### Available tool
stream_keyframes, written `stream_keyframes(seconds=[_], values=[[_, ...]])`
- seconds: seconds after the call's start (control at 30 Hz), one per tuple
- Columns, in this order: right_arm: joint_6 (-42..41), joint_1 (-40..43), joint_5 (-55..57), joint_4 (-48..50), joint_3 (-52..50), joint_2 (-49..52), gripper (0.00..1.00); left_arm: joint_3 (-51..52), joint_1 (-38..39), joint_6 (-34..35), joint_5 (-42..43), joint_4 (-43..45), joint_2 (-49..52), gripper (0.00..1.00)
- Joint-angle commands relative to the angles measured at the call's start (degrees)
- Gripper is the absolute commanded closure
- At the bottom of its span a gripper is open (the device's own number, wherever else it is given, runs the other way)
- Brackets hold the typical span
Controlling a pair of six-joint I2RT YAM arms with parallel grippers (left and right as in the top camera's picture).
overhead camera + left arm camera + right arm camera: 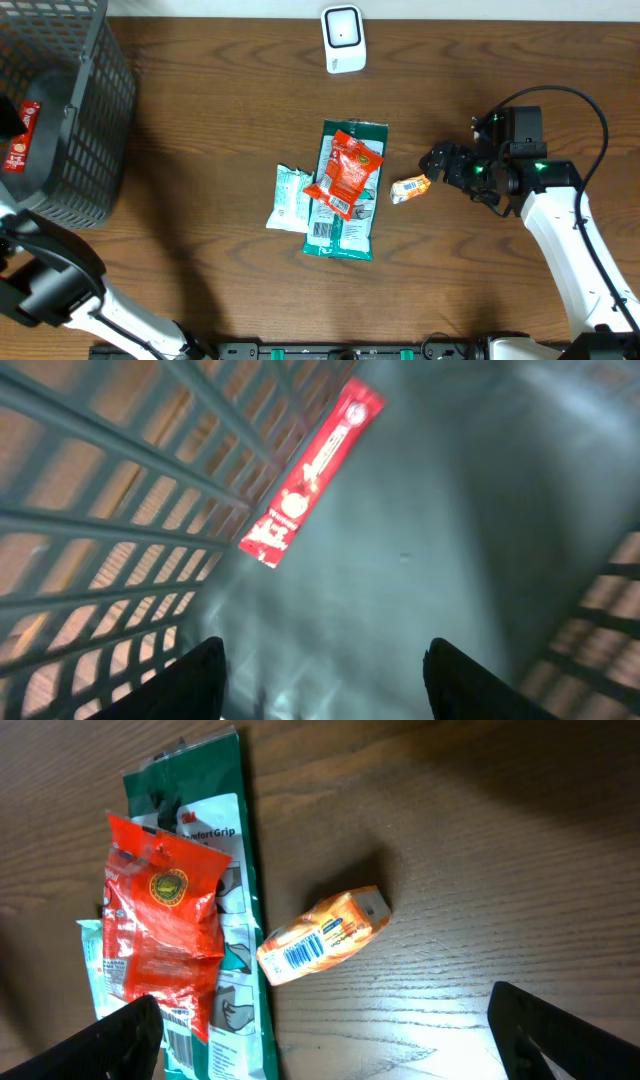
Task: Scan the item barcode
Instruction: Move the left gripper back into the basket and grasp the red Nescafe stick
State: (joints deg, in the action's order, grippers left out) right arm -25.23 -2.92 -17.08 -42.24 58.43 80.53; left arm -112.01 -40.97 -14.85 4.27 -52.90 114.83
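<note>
Wood-grain table [200, 120]. Blurry mesh basket [85, 130], glossy red sachet [312, 470]; L gripper [325, 685] apart, empty. R gripper [330, 1040] wide, near orange carton [325, 935].

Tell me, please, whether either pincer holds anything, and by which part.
Nothing is held: the left pincer, over the basket, and the right pincer, near the orange box, stand open.
</note>
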Motion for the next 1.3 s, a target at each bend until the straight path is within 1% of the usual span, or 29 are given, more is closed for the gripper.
stream_keyframes(seconds=[0.0,0.17,0.27,0.33,0.6,0.7,0.87,1.03,1.27], values=[[-0.44,0.2,0.13,-0.02,0.68,0.11,0.01,-0.66,-1.22,-5.73,0.24,0.81,5.35,0.35],[-0.44,0.2,0.13,-0.02,0.68,0.11,0.01,-0.66,-1.25,-11.37,0.44,3.04,10.67,0.35],[-0.44,0.2,0.13,-0.02,0.68,0.11,0.01,-0.61,-1.22,-11.5,1.36,6.01,13.14,0.35],[-0.44,0.2,0.13,-0.02,0.68,0.11,0.01,-0.61,-1.22,-11.54,2.8,7.52,14.29,0.32],[-0.44,0.2,0.13,-0.02,0.68,0.11,0.01,-0.61,-1.4,-13.09,2.78,13.18,16.7,0.32],[-0.44,0.2,0.13,-0.02,0.68,0.11,0.01,-0.61,-1.42,-14.1,2.73,14.01,17.66,0.32],[-0.44,0.2,0.13,-0.02,0.68,0.11,0.01,0.57,-2.01,-14.03,2.78,16.85,19.56,0.3],[-0.44,0.2,0.11,-0.02,0.68,0.11,0.01,0.57,-2.25,-14.01,3.1,17.46,22.43,0.28],[-0.44,0.2,0.13,-0.02,0.68,0.11,0.01,0.9,-2.25,-13.81,9.81,16.57,26.1,0.27]])
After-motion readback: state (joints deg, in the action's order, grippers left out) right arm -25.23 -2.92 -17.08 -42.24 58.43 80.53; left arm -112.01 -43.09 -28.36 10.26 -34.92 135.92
